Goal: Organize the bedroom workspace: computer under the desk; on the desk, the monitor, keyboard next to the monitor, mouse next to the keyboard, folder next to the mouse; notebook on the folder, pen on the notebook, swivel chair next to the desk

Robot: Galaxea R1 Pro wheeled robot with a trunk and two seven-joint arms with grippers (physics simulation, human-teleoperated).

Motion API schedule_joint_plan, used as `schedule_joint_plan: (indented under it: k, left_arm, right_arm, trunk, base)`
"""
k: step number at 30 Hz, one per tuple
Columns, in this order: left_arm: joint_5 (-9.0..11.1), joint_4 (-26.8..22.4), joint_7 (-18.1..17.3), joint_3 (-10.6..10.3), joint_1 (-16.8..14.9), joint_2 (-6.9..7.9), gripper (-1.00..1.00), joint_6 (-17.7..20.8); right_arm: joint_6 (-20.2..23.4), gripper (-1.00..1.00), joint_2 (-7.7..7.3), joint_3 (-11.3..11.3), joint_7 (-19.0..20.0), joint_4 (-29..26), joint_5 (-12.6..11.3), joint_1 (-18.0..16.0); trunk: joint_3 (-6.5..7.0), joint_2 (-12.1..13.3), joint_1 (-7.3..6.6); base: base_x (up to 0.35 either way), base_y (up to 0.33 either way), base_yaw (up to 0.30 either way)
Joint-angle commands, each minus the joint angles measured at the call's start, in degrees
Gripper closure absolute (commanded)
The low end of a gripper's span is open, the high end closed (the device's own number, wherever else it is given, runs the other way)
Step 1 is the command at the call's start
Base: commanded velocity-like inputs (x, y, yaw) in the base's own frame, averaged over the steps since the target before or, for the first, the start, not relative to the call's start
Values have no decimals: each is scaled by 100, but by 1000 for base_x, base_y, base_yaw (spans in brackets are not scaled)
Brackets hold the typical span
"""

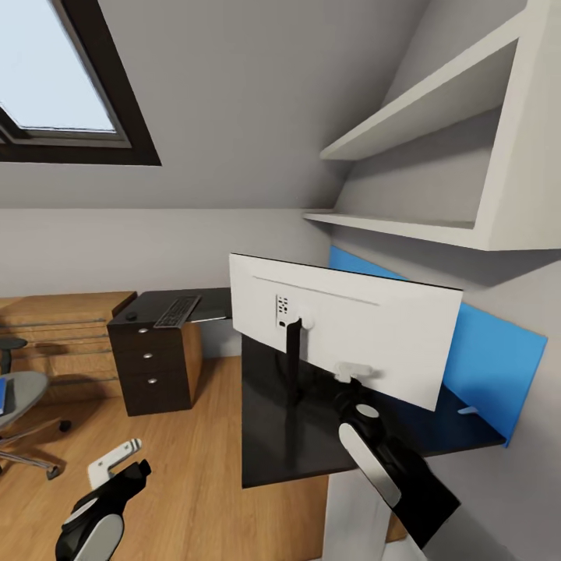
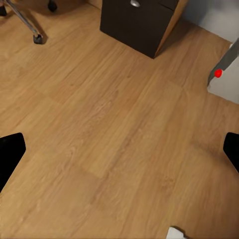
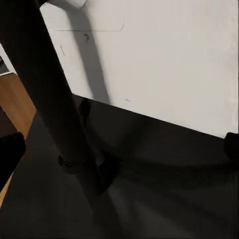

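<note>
The monitor (image 1: 343,335) stands on the dark desk (image 1: 273,460) with its white back (image 3: 164,59) toward me, on a black stand (image 3: 55,99). My right gripper (image 1: 355,374) is open just below the monitor's lower edge, its dark fingertips (image 3: 10,154) spread wide over the desk top (image 3: 164,199) with the monitor's back and stand in view between them. My left gripper (image 1: 123,456) hangs open low over the wooden floor (image 2: 109,129). The keyboard (image 1: 178,312) and a small dark mouse (image 1: 131,316) lie on the far desk section. The swivel chair (image 1: 27,401) at the left edge carries the blue folder (image 1: 4,393).
A dark drawer unit (image 1: 152,366) supports the far desk section. A blue panel (image 1: 491,351) backs the desk, under white wall shelves (image 1: 421,226). A chair caster (image 2: 37,37) and a pale box with a red dot (image 2: 218,73) sit on the floor.
</note>
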Motion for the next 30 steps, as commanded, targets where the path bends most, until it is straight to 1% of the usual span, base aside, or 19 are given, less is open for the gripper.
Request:
schedule_joint_plan:
  k: [1, 3, 4, 11, 13, 16, 17, 19, 20, 21, 23, 26, 30]
  left_arm:
    - [24, -7, 50, 22, -6, 5, -100, 13]
    - [24, -6, 53, 43, -6, 5, -100, 4]
    - [23, -5, 56, 57, -5, 4, -100, -2]
    - [23, -3, 57, 87, -6, 4, -100, -11]
    - [23, -3, 38, 181, -5, 4, -100, -14]
    - [23, -3, 34, 225, -5, 4, -100, -13]
    - [23, 2, 34, 240, -4, 4, -100, -12]
    - [23, 5, 36, 259, -3, 4, -100, -12]
    - [23, 8, 38, 271, -1, 4, -100, -12]
    - [23, 8, 39, 283, -3, 4, -100, -12]
    - [23, 9, 41, 289, -5, 4, -100, -17]
    - [23, 13, 42, 291, -4, 4, -100, -14]
    - [23, 15, 42, 292, -4, 4, -100, -14]
  right_arm:
    - [-55, -100, -4, -91, 18, 141, 100, -11]
    - [-100, -100, -3, -192, 96, 244, 213, -13]
    - [-130, -100, -2, -288, 177, 317, 298, -14]
    - [-180, -100, -9, -591, 354, 482, 463, -16]
    - [-186, -100, -9, -720, 375, 515, 494, -16]
    - [-191, -100, -15, -768, 380, 639, 518, -22]
    - [-220, -100, -17, -834, 381, 792, 531, -31]
    - [-249, -100, -25, -906, 382, 886, 536, -38]
    - [-257, -100, -44, -933, 382, 909, 538, -40]
    - [-264, -100, -94, -961, 382, 934, 538, -42]
    - [-268, -100, -132, -975, 382, 945, 539, -42]
    - [-269, -100, -152, -986, 382, 951, 540, -43]
    - [-270, -100, -158, -1060, 382, 958, 540, -43]
  trunk:
    - [-7, -4, 0]
    - [-7, -4, 0]
    - [-7, -4, 0]
    - [-7, -4, 0]
    - [-7, -4, 0]
    - [-7, -4, 0]
    - [-7, -4, 0]
    - [-7, -4, 0]
    - [-7, -4, 0]
    - [-7, -4, 0]
    - [-7, -4, 0]
    - [-7, -4, 0]
    - [-7, -4, 0]
  base:
    - [11, -11, 0]
    - [8, -8, 0]
    - [4, -5, 0]
    - [2, -2, 0]
    - [163, 0, 0]
    - [241, 0, 0]
    - [85, 0, 0]
    - [45, 0, 0]
    - [22, 0, 0]
    - [57, -58, 0]
    - [146, -124, 0]
    - [112, -88, 0]
    - [29, -23, 0]
